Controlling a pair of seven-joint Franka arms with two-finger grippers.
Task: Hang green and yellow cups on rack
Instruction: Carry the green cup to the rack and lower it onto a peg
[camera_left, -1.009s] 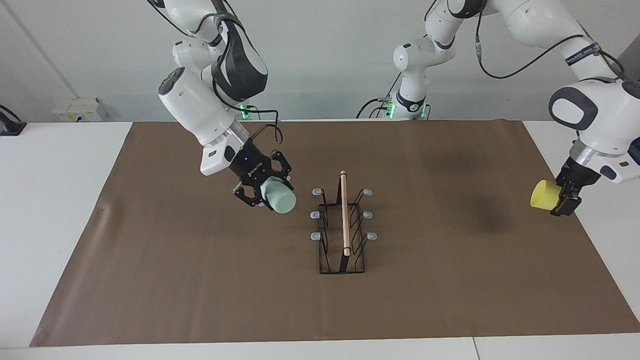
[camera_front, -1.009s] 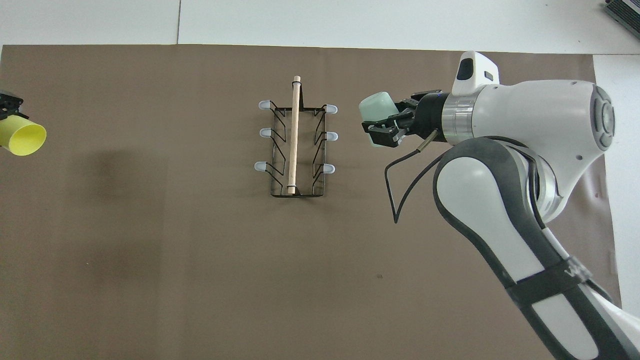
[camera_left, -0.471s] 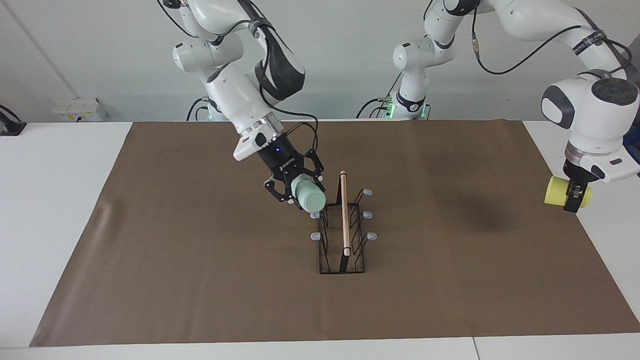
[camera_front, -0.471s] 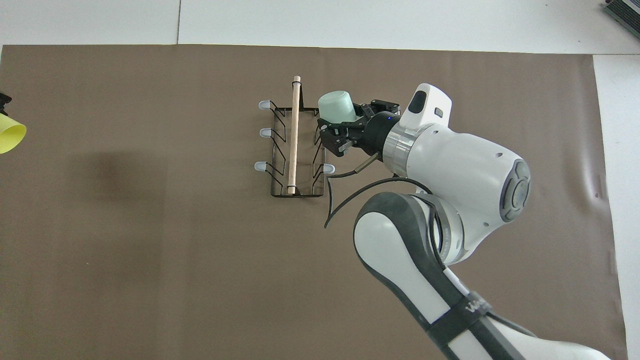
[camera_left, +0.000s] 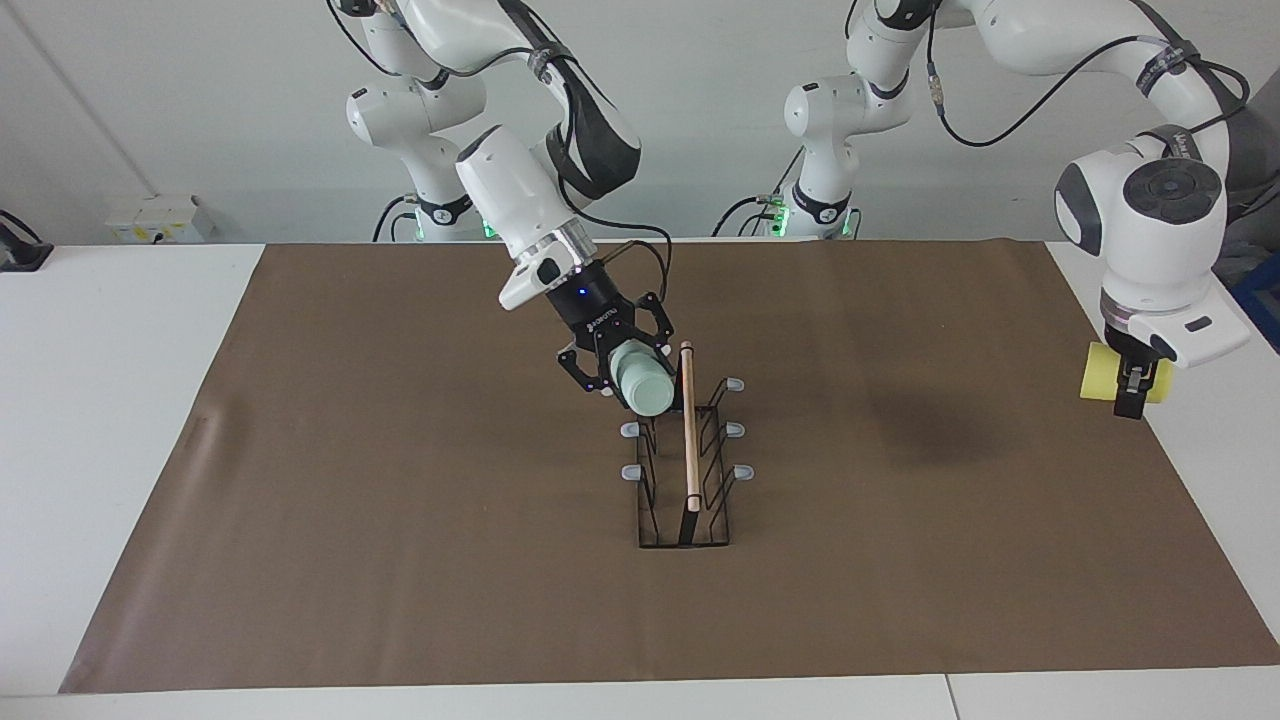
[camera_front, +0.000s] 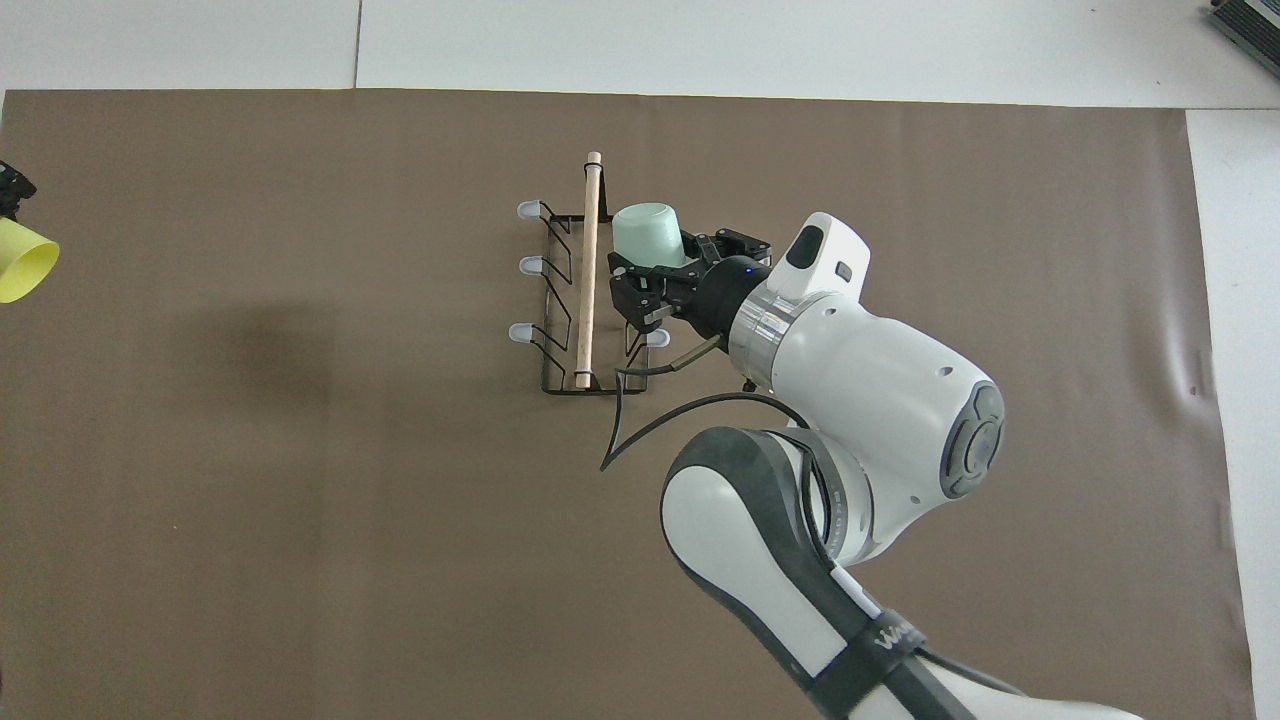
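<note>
The right gripper (camera_left: 622, 372), clenched on the pale mint green tapered plastic cup (camera_left: 645, 386), has swept in from mid-left of the facing frame over the last second and now sits right at the narrow black wire rack with the light wooden rod handle (camera_left: 686, 450), frame centre. The cup is tilted, base pointing toward the camera, and it now covers the grey-tipped prong at the rack's upper left corner. In the overhead view the cup (camera_front: 648, 236) lies over the top right prong, just beside the rod. It is still above the rack, but which prong it will go onto cannot be told. So the green hang is at the lining-up step, not released yet.

The left gripper (camera_left: 1132, 385), at the right edge of the facing frame, grips the bright yellow tapered plastic cup (camera_left: 1105, 372) in the air; it has risen slightly and rotated, and is still moving, at the edge of the brown mat (camera_left: 400, 560).
</note>
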